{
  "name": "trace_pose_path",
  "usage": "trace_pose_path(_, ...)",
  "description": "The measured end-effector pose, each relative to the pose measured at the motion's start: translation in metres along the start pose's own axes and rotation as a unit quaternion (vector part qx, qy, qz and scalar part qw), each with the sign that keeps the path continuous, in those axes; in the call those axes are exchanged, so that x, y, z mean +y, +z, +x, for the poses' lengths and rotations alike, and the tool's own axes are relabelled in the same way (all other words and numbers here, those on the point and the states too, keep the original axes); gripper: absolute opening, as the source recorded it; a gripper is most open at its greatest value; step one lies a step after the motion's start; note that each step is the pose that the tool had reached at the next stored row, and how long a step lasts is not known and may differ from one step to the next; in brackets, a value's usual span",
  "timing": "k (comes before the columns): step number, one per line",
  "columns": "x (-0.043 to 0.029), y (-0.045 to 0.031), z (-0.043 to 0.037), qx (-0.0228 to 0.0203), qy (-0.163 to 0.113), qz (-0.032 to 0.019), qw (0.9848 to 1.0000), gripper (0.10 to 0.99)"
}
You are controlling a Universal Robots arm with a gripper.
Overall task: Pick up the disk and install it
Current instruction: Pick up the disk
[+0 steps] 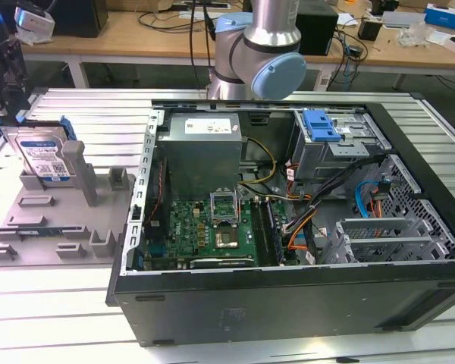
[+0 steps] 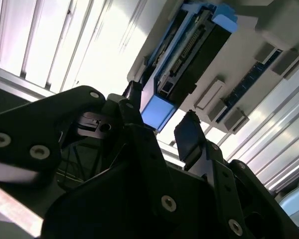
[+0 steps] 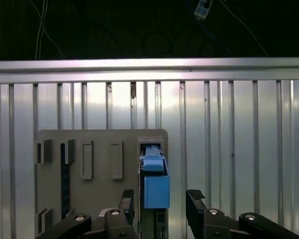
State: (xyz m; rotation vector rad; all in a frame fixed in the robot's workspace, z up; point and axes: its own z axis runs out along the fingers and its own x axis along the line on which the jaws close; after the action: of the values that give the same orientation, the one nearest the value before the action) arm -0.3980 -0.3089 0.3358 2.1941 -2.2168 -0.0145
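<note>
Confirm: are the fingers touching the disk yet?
Cannot tell. In the first wrist view one finger stands clear of the disk, bright table between; the other finger sits right by its edge, neither gap nor contact plain.

The computer case point(image 1: 288, 303) lies open on its side across the middle and the exterior view's right of the worktop point(image 1: 76, 106), reaching close to the near edge. Inside it, the power supply point(image 1: 201, 148) sits at the far side, with the motherboard point(image 1: 205, 227) in front of it. The drive cage point(image 1: 341, 148) is further toward the exterior view's right. The robot arm point(image 1: 262, 53) stands behind the case. A fixture plate point(image 1: 30, 220) lies beside the case, toward the worktop's edge on the exterior view's left. The disk point(image 1: 44, 155) stands on edge at the plate's far end, with an upright post point(image 1: 80, 171) just beside it. The gripper point(image 3: 160, 195) hangs above the disk, its fingers point(image 3: 195, 198) spread, one on either side of the disk's end.
</note>
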Motion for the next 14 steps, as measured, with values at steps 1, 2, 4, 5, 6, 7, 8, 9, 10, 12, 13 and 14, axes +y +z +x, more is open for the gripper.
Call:
trace_pose_path(1, 0.0000, 0.0011, -0.0001, 0.0001, -0.001, -0.0005, 1.0000, 0.541)
trace_pose_path(2, 0.0000, 0.0019, -0.0001, 0.0002, -0.001, -0.0008, 1.0000, 0.541)
trace_pose_path(4, 0.0000, 0.0041, -0.0001, 0.0003, -0.002, -0.0012, 1.0000, 0.541)
trace_pose_path(5, 0.0000, 0.0057, -0.0001, 0.0003, -0.003, -0.0014, 1.0000, 0.541)
trace_pose_path(6, 0.0003, 0.0073, -0.0001, 0.0004, -0.005, -0.0017, 1.0000, 0.541)
trace_pose_path(7, 0.0006, 0.0081, -0.0001, 0.0004, -0.005, -0.0018, 1.0000, 0.541)
trace_pose_path(8, 0.0010, 0.0087, -0.0001, 0.0005, -0.006, -0.0020, 1.0000, 0.541)
trace_pose_path(9, 0.0017, 0.0100, -0.0001, 0.0005, -0.007, -0.0022, 1.0000, 0.541)
trace_pose_path(10, 0.0024, 0.0111, -0.0001, 0.0006, -0.008, -0.0022, 1.0000, 0.541)
trace_pose_path(12, 0.0032, 0.0127, -0.0001, 0.0007, -0.009, -0.0023, 1.0000, 0.541)
trace_pose_path(13, 0.0035, 0.0138, -0.0001, 0.0008, -0.010, -0.0025, 0.9999, 0.541)
trace_pose_path(14, 0.0038, 0.0150, -0.0001, 0.0009, -0.011, -0.0027, 0.9999, 0.541)
